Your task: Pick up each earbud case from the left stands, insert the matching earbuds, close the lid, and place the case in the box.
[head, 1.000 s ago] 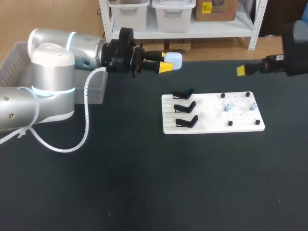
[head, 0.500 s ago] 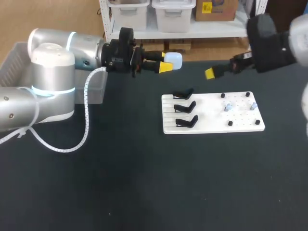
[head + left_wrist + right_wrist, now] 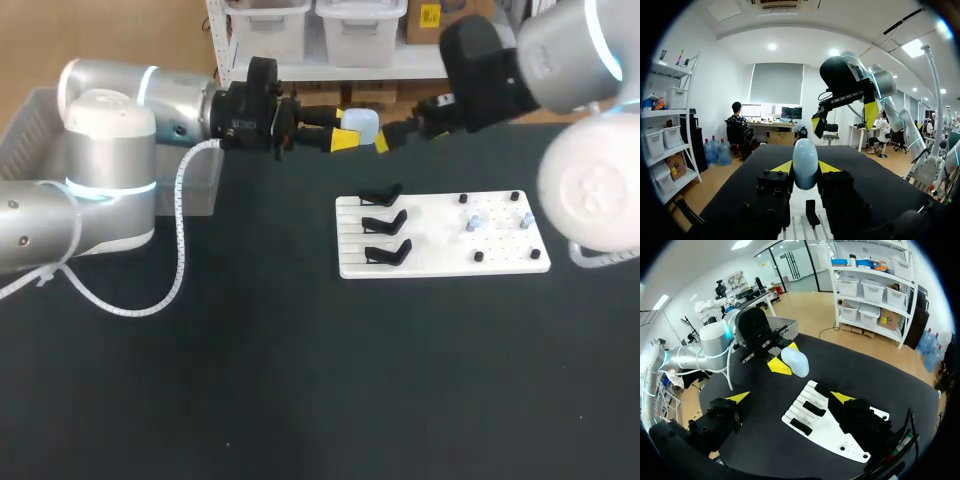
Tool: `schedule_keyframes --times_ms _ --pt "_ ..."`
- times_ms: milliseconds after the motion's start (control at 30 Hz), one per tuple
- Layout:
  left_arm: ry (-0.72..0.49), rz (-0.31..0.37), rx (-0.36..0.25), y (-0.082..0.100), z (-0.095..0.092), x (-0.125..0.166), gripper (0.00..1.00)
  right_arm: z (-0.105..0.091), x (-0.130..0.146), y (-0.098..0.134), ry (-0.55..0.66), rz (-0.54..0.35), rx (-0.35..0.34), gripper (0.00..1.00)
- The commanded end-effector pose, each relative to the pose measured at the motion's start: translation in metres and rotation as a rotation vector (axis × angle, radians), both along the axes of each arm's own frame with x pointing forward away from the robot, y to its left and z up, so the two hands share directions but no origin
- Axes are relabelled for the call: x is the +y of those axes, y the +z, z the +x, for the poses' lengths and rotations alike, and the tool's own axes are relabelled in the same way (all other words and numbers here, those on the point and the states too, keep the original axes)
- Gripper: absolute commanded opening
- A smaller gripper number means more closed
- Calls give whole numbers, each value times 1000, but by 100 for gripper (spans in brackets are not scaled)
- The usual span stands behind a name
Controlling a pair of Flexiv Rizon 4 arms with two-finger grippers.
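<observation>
A pale blue earbud case is held above the table's far edge, with my left gripper shut on it. In the left wrist view the case stands upright between the yellow fingertips, lid closed. My right gripper hovers just right of the case, wide open and empty; from the left wrist it appears ahead of the case. In the right wrist view the case lies ahead of my open right gripper. Two small earbuds sit among pegs on the white board.
Three black stands occupy the board's left half, all empty. A grey box sits at the table's far left, behind my left arm, and shows beyond the left gripper in the right wrist view.
My right arm has swung in from the far right towards the case, its open gripper now close beside it. The left arm and the case have not moved.
</observation>
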State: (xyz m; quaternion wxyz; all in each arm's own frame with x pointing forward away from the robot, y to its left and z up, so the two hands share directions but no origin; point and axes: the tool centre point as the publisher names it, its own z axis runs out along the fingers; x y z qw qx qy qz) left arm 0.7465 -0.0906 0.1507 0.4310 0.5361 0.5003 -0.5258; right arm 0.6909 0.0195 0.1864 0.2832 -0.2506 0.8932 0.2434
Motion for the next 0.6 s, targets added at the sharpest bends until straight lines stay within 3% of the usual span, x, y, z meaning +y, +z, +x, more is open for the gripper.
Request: schedule_keyframes --times_ms 33,600 --pt "-2 2 1 0 1 0 0 12 14 -3 -19 -25 7 100" --pt "-2 2 1 0 1 0 0 35 19 -18 -52 -43 30 100"
